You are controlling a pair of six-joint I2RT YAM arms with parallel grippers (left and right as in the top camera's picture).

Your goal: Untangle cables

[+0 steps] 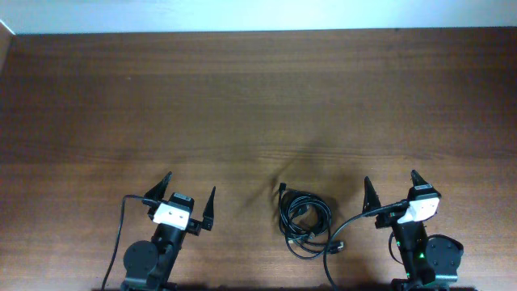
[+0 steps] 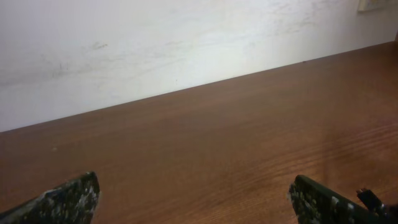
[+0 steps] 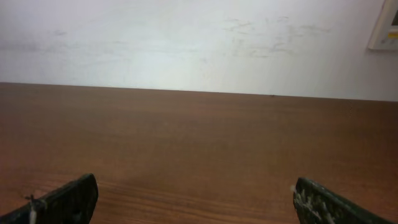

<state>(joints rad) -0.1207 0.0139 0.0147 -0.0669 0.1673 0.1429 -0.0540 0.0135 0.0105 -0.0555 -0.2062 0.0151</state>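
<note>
Cables coiled between left gripper, right gripper; both agape.

Plain lab: wood table; white wall

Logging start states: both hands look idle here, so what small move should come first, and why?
Likely swing the right hand left toward the cables and lower it over the coil's outer loop. That hand and the left hand both stand open and empty, and the bundle lies untouched between them, closer to the right one.
</note>
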